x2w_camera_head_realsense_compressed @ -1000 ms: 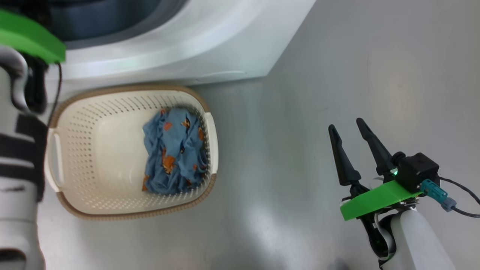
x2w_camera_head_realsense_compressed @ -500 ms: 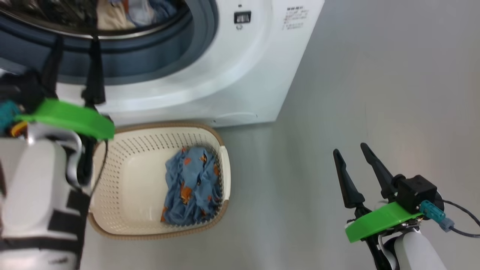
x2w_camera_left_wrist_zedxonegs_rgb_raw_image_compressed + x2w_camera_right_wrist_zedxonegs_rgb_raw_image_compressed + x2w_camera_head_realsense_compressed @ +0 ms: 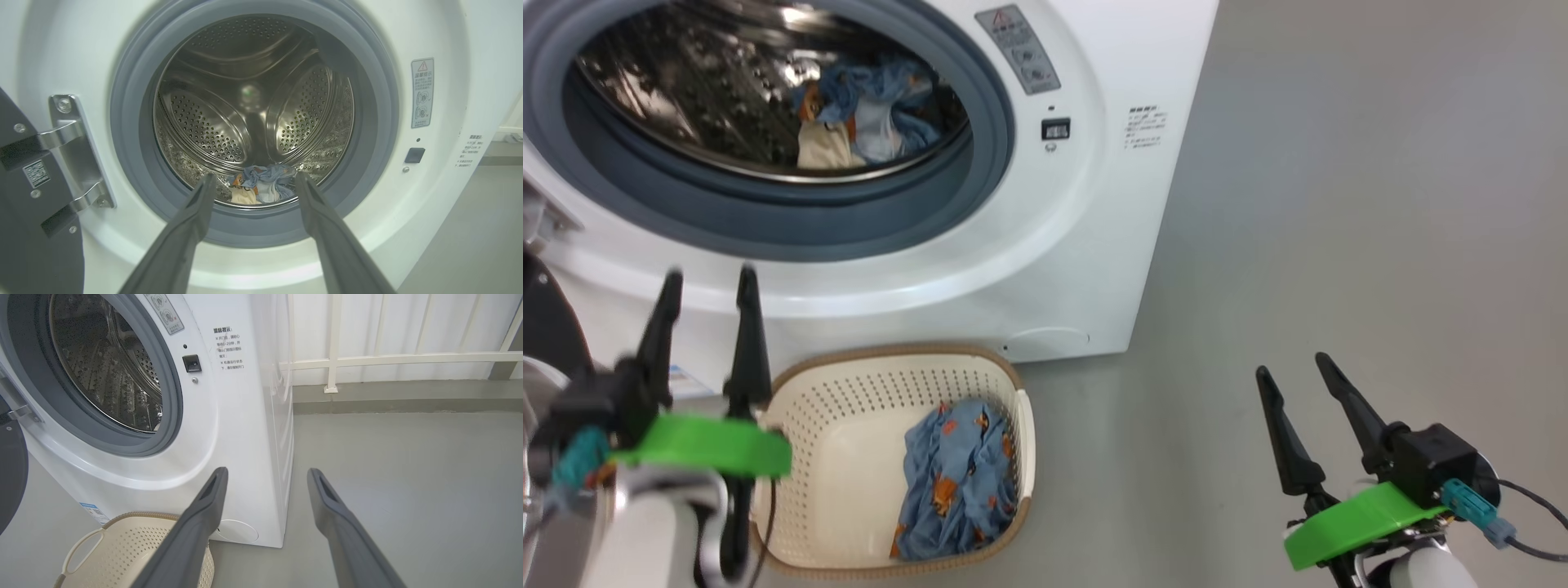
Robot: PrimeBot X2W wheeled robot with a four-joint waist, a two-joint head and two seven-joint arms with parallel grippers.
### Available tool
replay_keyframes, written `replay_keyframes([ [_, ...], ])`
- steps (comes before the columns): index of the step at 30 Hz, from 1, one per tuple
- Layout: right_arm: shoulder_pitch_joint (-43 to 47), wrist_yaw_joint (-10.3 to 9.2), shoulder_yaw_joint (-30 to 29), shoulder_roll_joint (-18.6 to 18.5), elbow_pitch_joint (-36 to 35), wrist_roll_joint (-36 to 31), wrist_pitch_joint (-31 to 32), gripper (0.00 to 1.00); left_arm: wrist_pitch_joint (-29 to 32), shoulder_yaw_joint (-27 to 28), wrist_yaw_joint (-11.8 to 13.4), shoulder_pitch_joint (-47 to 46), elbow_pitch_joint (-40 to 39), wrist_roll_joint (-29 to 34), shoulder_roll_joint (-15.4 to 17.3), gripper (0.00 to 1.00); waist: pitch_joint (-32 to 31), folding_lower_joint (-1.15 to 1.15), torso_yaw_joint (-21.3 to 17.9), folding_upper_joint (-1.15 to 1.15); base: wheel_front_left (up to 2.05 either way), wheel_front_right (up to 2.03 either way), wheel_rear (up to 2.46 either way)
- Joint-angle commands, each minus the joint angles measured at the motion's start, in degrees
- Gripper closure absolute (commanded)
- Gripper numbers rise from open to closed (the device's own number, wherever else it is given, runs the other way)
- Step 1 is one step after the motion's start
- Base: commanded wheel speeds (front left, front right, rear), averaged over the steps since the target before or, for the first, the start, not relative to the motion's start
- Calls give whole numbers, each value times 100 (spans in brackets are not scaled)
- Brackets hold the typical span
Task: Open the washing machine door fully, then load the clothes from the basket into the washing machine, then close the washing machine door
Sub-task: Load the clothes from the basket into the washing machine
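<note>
— Where's the washing machine (image 3: 1094,204)?
— Straight ahead, the washing machine door (image 3: 24,228) standing open at its left, the basket (image 3: 849,408) on the floor against its front.
— The clothes (image 3: 956,482)?
— Some in the basket, some in the drum (image 3: 727,106). Left hand (image 3: 709,278) spread before the opening, right hand (image 3: 1292,365) spread above the floor, both empty.

You get only a dark sliver of the washing machine door (image 3: 28,253) at the left edge; your blurred left gripper (image 3: 709,276) covers the left side of the basket (image 3: 882,388).
</note>
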Motion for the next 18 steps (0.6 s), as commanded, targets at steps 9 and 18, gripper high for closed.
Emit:
replay_keyframes([
  [9,297,9,-11,16,-428,-128,-28,0,-29,464,311,1352,-1177,-75,105,0,-514,0,-118,0,0,0,0],
  [18,530,9,-160,16,-731,-143,111,0,67,693,520,2360,-1927,-120,157,0,-639,0,-57,0,0,0,0],
])
